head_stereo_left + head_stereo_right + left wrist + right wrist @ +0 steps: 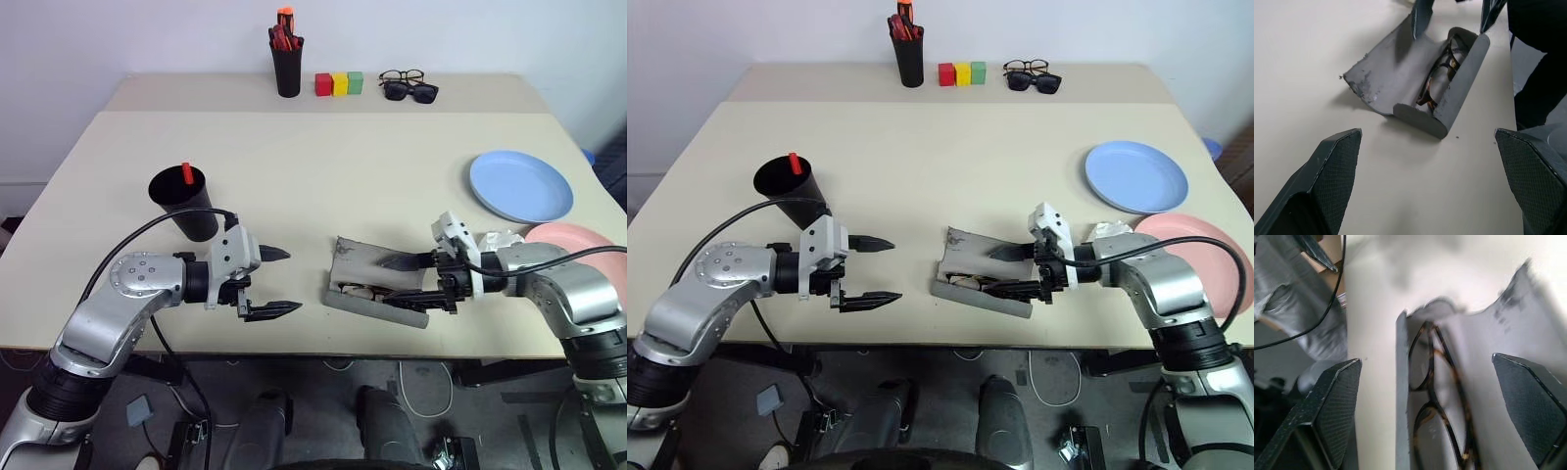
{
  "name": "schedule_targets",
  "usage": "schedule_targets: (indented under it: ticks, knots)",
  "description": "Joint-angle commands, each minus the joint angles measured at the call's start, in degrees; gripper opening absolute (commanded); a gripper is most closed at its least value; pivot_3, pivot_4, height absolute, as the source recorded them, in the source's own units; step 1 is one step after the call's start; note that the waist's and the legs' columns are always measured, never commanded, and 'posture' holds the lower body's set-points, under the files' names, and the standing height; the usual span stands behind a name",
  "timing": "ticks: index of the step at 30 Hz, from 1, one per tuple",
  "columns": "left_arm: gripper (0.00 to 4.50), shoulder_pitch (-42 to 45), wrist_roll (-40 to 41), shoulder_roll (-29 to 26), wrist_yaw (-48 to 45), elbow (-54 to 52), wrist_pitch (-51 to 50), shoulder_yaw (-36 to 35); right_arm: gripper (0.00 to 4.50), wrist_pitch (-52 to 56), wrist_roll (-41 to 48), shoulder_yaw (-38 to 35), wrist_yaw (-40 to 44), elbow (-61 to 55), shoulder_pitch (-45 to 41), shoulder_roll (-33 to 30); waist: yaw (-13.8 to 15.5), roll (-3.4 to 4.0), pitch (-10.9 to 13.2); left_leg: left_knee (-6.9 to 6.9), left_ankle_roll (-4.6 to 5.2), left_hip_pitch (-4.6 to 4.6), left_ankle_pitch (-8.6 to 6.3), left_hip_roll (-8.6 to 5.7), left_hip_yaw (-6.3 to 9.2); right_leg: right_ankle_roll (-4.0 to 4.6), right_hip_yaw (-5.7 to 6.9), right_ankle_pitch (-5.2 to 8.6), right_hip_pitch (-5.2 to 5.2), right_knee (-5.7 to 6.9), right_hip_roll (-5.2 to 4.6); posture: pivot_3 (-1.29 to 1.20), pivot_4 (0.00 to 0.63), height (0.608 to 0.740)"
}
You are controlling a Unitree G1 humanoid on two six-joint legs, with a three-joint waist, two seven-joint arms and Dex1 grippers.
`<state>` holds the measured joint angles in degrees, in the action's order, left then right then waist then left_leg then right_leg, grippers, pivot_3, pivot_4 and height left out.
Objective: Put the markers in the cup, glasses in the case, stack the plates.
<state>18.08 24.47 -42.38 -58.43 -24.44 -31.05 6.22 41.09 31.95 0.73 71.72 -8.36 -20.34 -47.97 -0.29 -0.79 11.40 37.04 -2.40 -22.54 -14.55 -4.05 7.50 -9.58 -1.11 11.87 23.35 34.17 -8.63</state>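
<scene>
From your head camera you see the grey case (377,286) lying open near the table's (323,166) front edge, lid tipped back, with the glasses (361,290) lying in its tray; your right gripper (407,281) reaches into it from the right, fingers spread wide, one over the lid and one along the front wall, gripping nothing. Your left gripper (279,282) hovers just left of the case, apart from it, jaws wide and empty. The black cup (184,201) stands behind your left wrist with a red marker (186,173) poking out. The light blue plate (520,185) and the pink plate (576,238) lie side by side at the right, not stacked. In your left wrist view the spectacles (1440,78) rest folded in the case's (1400,73) trough beyond your spread fingertips (1332,171). In your right wrist view the dark frames (1437,401) lie against the case wall (1402,396), your fingers (1327,406) standing wide on either side
</scene>
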Motion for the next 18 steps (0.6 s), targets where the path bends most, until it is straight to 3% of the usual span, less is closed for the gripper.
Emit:
schedule_targets:
  ticks: [1, 4, 8, 18]
  knots:
    - [3.6, 3.83, 0.31, 1.8, 0.26, 2.37, -0.66, 1.27, 4.5, -0.07, 2.6, -8.94, -1.98, -9.97, 7.26, -3.63, 0.93, 0.0, 0.0, 0.01, 0.0, -0.02, 0.0, -0.02, 0.0, 0.0, 0.0, 0.0, -0.01, -0.01, -0.02, 0.0, 0.15, 0.739]
    - [2.17, 7.46, -1.62, 3.72, -0.44, 6.19, 0.48, 4.1, 4.5, -5.3, -0.27, -17.16, -3.86, -18.66, 19.91, -4.58, 1.52, 0.0, -0.03, 0.0, 0.0, -0.05, 0.0, -0.02, -0.01, -0.03, 0.02, 0.02, -0.02, -0.04, -0.02, 0.0, 0.15, 0.739]
    - [0.1, 12.65, -3.64, 6.49, -1.64, 12.4, 2.35, 6.63, 4.5, -12.94, -5.64, -22.83, -6.33, -27.32, 33.67, -3.26, 0.97, -0.01, -0.02, 0.05, 0.01, -0.05, -0.01, -0.03, -0.07, -0.1, 0.0, 0.06, -0.05, -0.05, -0.04, 0.0, 0.15, 0.739]
    - [0.04, 30.73, -15.11, 15.12, -6.73, 39.46, 16.68, 14.4, 4.5, -21.89, -12.8, -31.07, -15.72, -33.71, 55.0, 7.68, 1.22, -0.09, -0.03, 0.15, 0.0, 0.03, -0.01, 0.0, -0.12, -0.02, 0.0, 0.23, -0.16, -0.11, -0.04, 0.0, 0.15, 0.739]
